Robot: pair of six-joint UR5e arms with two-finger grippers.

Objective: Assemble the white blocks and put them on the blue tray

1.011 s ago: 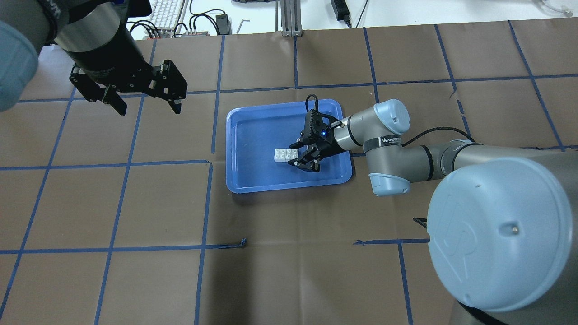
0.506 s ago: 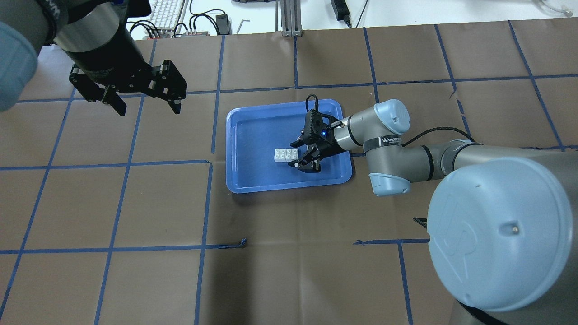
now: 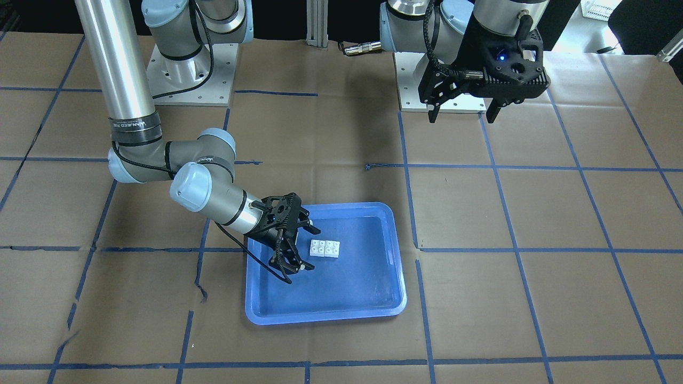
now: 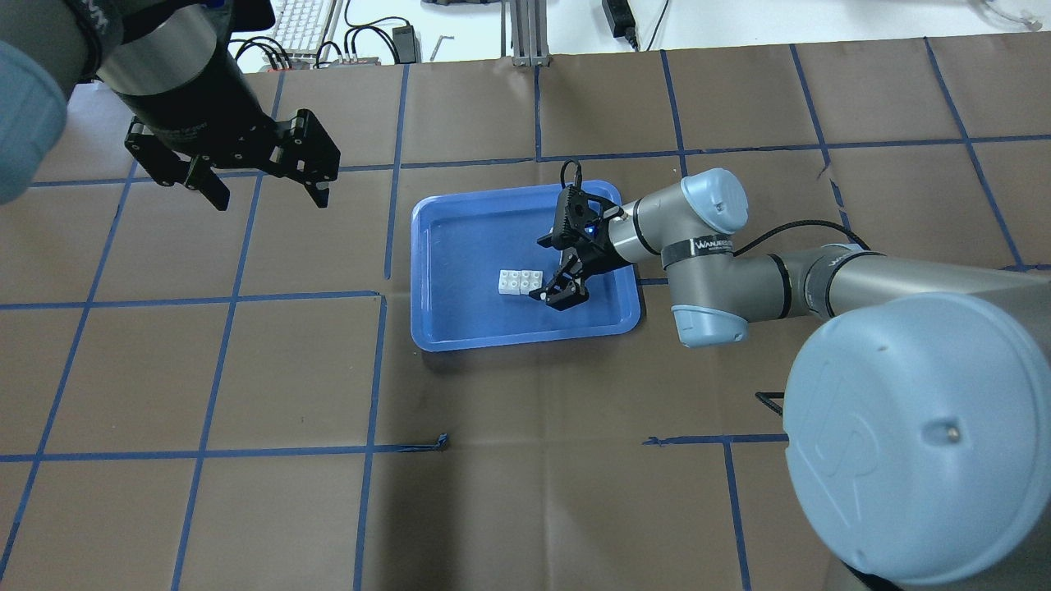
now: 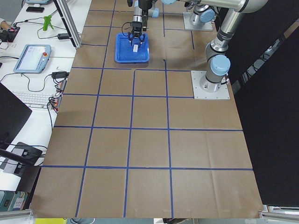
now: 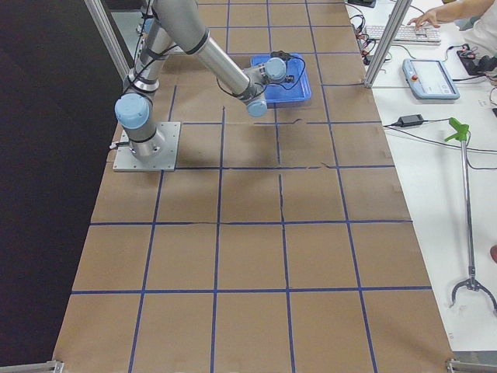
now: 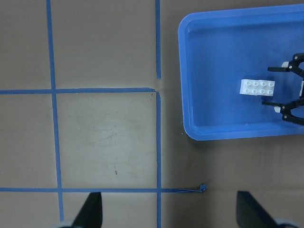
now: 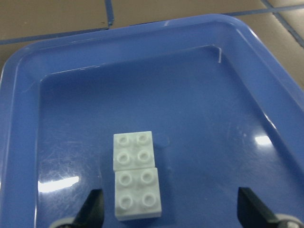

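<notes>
Two white blocks sit joined side by side, studs up, on the floor of the blue tray. They also show in the front view, the left wrist view and the right wrist view. My right gripper is open and low over the tray, its fingertips on either side of the blocks' near end without touching them. My left gripper is open and empty. It hangs high over the table, well to the left of the tray.
Brown paper with a blue tape grid covers the table. A curled scrap of tape lies in front of the tray. A keyboard and cables lie beyond the far edge. The arm bases stand at the robot's side.
My right wrist has shifted and tilted slightly, and its fingers stand a little farther from the blocks. The blocks and my left arm have not moved.
</notes>
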